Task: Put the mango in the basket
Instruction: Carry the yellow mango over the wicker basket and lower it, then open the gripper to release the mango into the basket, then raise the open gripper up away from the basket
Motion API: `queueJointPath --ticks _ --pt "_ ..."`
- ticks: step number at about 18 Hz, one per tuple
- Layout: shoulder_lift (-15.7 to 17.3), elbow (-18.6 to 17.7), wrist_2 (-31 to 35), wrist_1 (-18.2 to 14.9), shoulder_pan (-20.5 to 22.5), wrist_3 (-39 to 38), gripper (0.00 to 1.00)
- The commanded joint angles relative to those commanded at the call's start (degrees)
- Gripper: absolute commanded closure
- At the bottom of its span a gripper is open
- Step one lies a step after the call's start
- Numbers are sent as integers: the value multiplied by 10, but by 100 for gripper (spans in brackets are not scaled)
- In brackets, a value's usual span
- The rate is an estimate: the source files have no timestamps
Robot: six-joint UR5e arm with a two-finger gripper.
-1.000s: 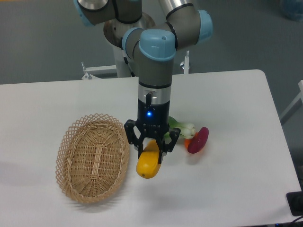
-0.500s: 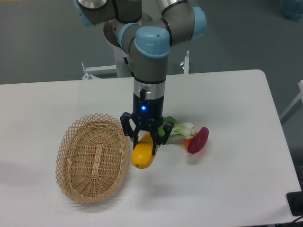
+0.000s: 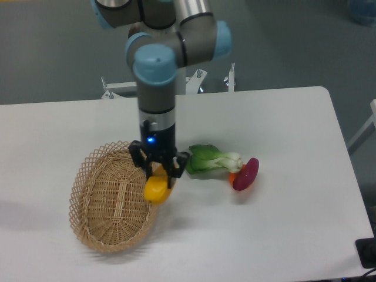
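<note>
The gripper [image 3: 157, 174] hangs at a tilt from the arm with its two fingers pinching the mango [image 3: 156, 188], and the yellow fruit sticks out below the fingertips with its long axis running down and slightly toward the camera. Here is the relation that matters: the mango sits right over the right-hand rim of the basket [image 3: 94, 176], not over the middle of it. The open bowl of the basket lies to the left of the fruit as the camera sees it, so by my reading the carry needs a little more travel that way before the fingers let go; released here, the fruit could catch the lattice rim and roll back onto the table [image 3: 282, 117]. The mango does not touch the wicker but hangs clear above it. Off to the right, well apart from the action, lie a green leafy vegetable [image 3: 212, 160] and a dark red oblong piece [image 3: 245, 174], both clear of the gripper's path.
</note>
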Motion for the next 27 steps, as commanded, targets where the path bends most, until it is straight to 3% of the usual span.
queueJointPath --ticks 11,14,16,21,27 --pt "-48 -1 14 -1 -88 -99 50" --pt "-50 -1 15 0 -88 -97 25" --pt "-49 -1 21 -1 -88 -92 1" --pt "-48 0 74 -1 -89 -91 0" --pt "-41 11 70 -7 -82 -84 0"
